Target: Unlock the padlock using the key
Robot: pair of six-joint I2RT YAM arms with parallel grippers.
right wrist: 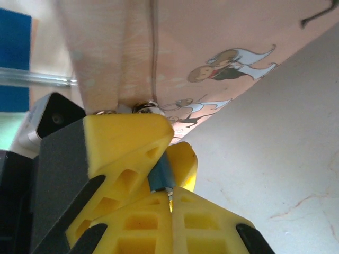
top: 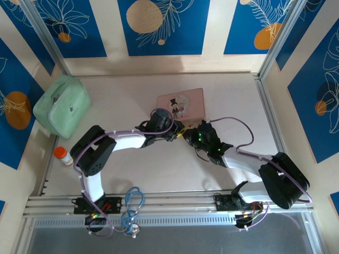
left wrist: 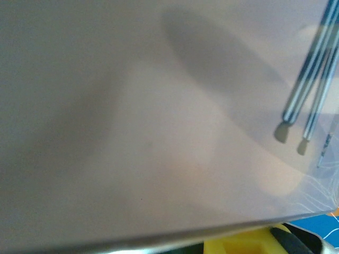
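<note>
The two grippers meet tip to tip just in front of the pink tin (top: 181, 103). The tiny blue padlock (right wrist: 160, 172) is pinched between the left gripper's yellow fingers (right wrist: 124, 143), and its silvery shackle (right wrist: 145, 106) pokes out above them. My left gripper (top: 177, 131) is shut on it. My right gripper (right wrist: 171, 203) is shut, its yellow fingers pressed together right under the padlock's bottom. A sliver of metal, the key (right wrist: 168, 190), shows at their tips against the lock. In the left wrist view a corner of a yellow finger (left wrist: 238, 246) shows under a blurred pale surface.
A mint-green pouch (top: 62, 106) lies at the back left. A small orange-capped bottle (top: 63, 155) stands by the left rail. A blue stethoscope hangs at the near edge between the arm bases. Frame posts and patterned walls close in the table.
</note>
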